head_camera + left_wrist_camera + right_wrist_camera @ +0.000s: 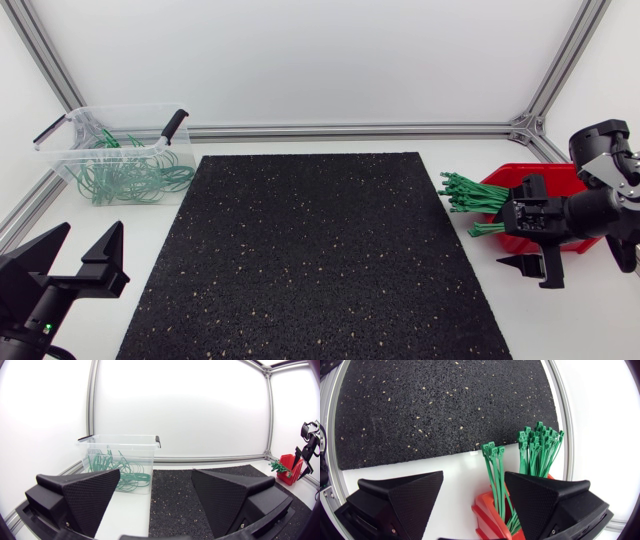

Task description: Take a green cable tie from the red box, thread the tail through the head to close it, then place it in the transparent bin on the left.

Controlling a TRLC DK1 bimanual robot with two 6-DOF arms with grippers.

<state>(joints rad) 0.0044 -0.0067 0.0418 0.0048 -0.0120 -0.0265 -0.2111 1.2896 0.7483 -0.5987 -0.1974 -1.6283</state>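
Observation:
The red box (560,178) stands at the table's right edge, with green cable ties (472,194) fanning out of it toward the mat. My right gripper (527,232) hovers over the box's near-left corner. In the right wrist view this gripper (474,495) is open; a thin bunch of ties (494,472) rises between its fingers, close to one finger, and a thicker bunch (538,445) lies ahead of that finger. The transparent bin (70,128) at the far left holds closed green ties (130,175). My left gripper (78,252) is open and empty at the front left.
A black speckled mat (310,250) covers the middle of the table. Aluminium frame rails (340,131) run along the back edge and the corners. From the left wrist, the bin (120,442) stands ahead and the red box (287,467) far off across the mat.

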